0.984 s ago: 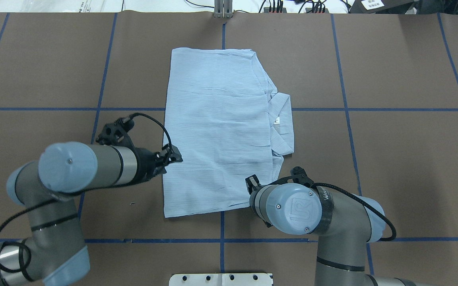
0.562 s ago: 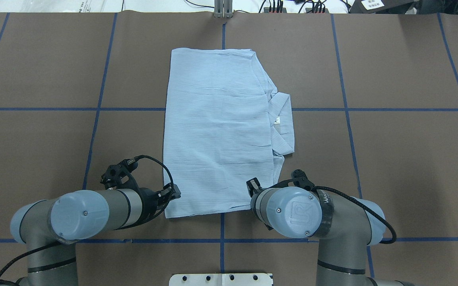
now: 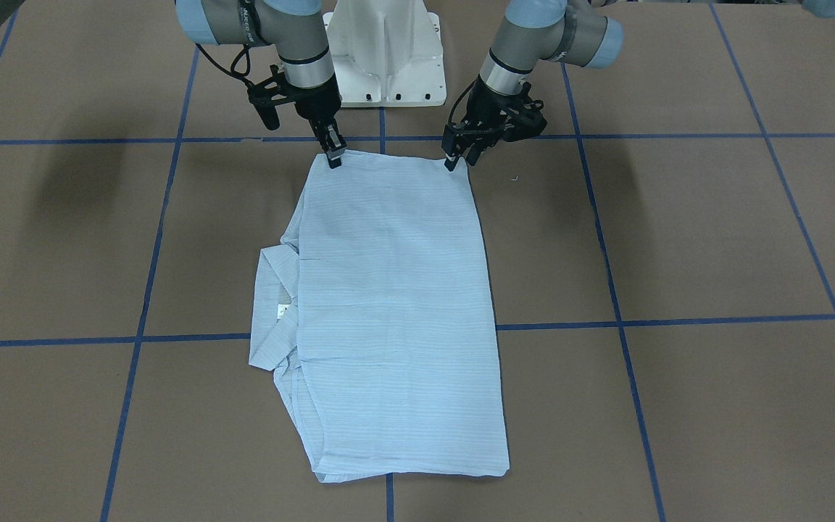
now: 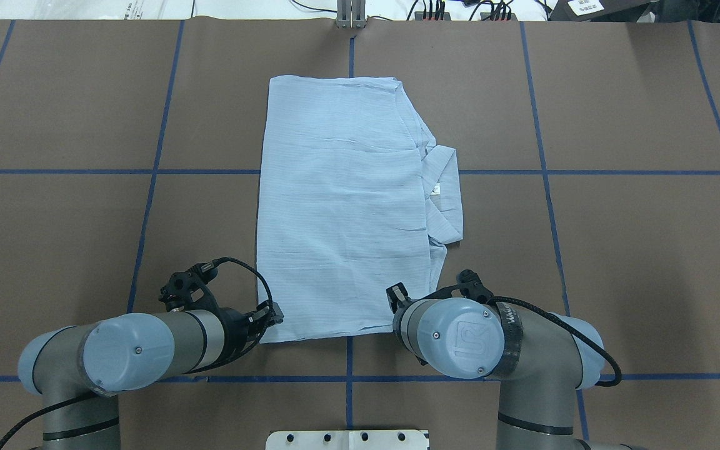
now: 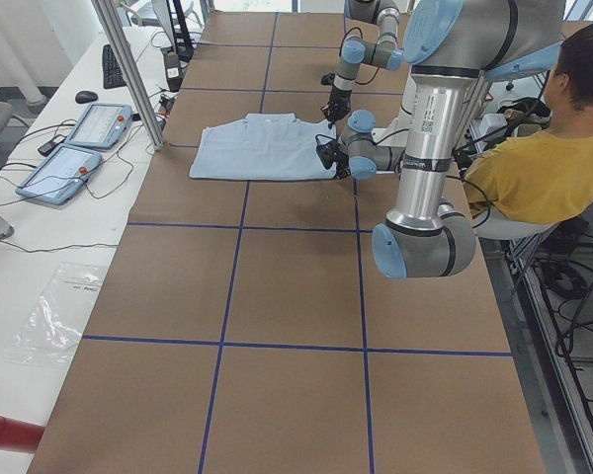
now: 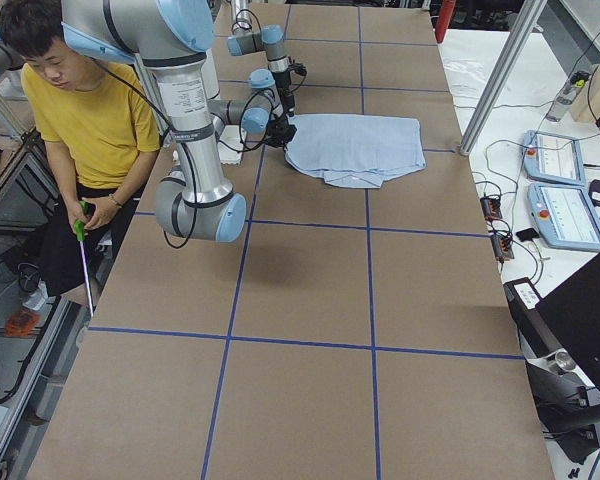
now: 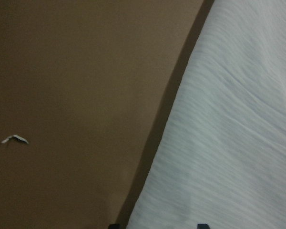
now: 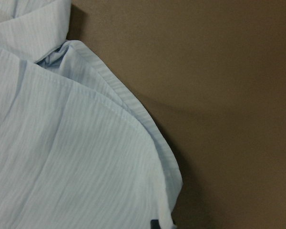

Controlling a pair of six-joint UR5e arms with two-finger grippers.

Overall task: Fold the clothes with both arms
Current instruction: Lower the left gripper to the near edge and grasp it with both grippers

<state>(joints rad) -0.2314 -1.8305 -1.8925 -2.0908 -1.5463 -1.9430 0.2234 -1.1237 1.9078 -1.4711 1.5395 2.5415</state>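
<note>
Shirt [image 4: 341, 206]: flat on bench [image 4: 616, 250], centre of overhead view, long axis top-to-bottom. Left tool [image 4: 277, 314] and right tool [image 3: 333, 158]: left released, right closed, each astride one lower-edge corner. Arms equally near. Next step, judged: clench left tool on its corner.

- Tabletop [image 4: 616, 250]: bare brown surface to the left, right and far side of the shirt [image 4: 341, 206]; free passage.
- Shirt: lies flat and low at centre. The collar juts out on its right side.
- Near hem: left gripper [image 3: 452, 161] at the left corner and right gripper [image 3: 333, 156] at the right corner, with uncovered cloth between them.
- Pedestal base [image 3: 387, 65]: blocks the near middle.
- Small scrap [image 3: 512, 176]: lies flat, near the left gripper.
- Metal post [image 4: 351, 15]: stands at the far edge.
</note>
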